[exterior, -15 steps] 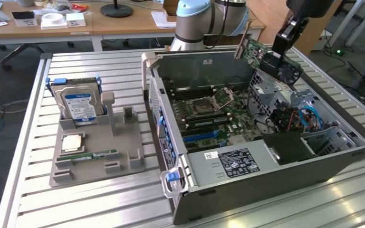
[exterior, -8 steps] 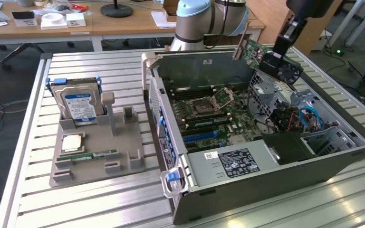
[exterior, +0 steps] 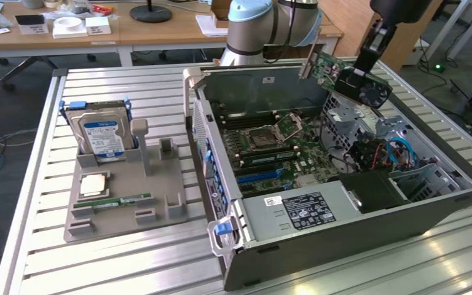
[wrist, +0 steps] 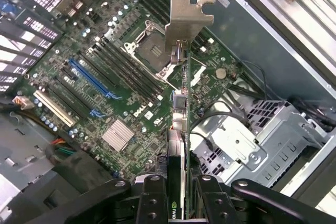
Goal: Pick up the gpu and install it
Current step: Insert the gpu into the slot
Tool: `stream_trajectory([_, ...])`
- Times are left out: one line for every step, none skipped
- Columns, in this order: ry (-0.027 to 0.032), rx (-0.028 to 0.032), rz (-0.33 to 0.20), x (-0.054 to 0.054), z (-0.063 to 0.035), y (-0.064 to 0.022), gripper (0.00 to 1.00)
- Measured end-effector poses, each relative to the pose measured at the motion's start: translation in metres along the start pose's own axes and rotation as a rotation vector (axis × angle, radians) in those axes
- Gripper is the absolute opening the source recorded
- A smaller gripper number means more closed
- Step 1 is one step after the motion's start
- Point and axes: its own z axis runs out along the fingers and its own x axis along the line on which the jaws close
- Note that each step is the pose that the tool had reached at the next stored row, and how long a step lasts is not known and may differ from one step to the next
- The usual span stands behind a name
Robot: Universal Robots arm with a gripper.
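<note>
The gpu [exterior: 340, 75] hangs tilted in the air above the far right corner of the open computer case [exterior: 432, 212], its green board and black fan showing. My gripper [exterior: 367, 58] is shut on its upper edge. In the wrist view the gpu [wrist: 181, 108] is seen edge-on between my two fingers [wrist: 152, 200], and its metal bracket [wrist: 189, 17] sticks up toward the camera. The gripper [wrist: 181, 205] sits well above the board. The blue expansion slots [wrist: 92, 80] lie off to one side of the card, with clear space between card and board.
A grey holder [exterior: 125, 203] at the exterior view's left carries a silver hard drive [exterior: 101, 132], a small chip [exterior: 94, 183] and a green RAM stick [exterior: 125, 201]. Inside the case are a metal drive cage [wrist: 247, 140], cables [exterior: 383, 153] and a power supply [exterior: 297, 209].
</note>
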Motion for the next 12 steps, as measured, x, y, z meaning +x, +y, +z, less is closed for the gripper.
stream_trajectory([0.0004,-0.0004,-0.008,0.0,0.0001,0.0,0.26])
stream_trajectory([0.0008,-0.0006,-0.016,0.0,0.0001,0.0,0.26])
stream_trajectory([0.0012,-0.0009,-0.023,0.0,0.0001,0.0,0.26])
stream_trajectory([0.0017,-0.0011,-0.03,0.0,0.0001,0.0,0.26])
stream_trajectory([0.0022,-0.0013,-0.037,0.0,0.0002,0.0,0.26])
stream_trajectory([0.0027,-0.0015,-0.044,0.0,0.0002,0.0,0.26])
stream_trajectory([0.0031,-0.0016,-0.051,0.0,0.0002,0.0,0.26])
stream_trajectory([0.0036,-0.0018,-0.057,0.0,0.0003,0.0,0.26])
stream_trajectory([0.004,-0.002,-0.064,0.0,0.0003,0.0,0.26])
stream_trajectory([0.0045,-0.0021,-0.07,0.0,0.0003,0.0,0.26])
stream_trajectory([0.0048,-0.0023,-0.076,0.0,0.0004,0.0,0.26])
stream_trajectory([0.0053,-0.0025,-0.083,0.0,0.0004,0.0,0.26])
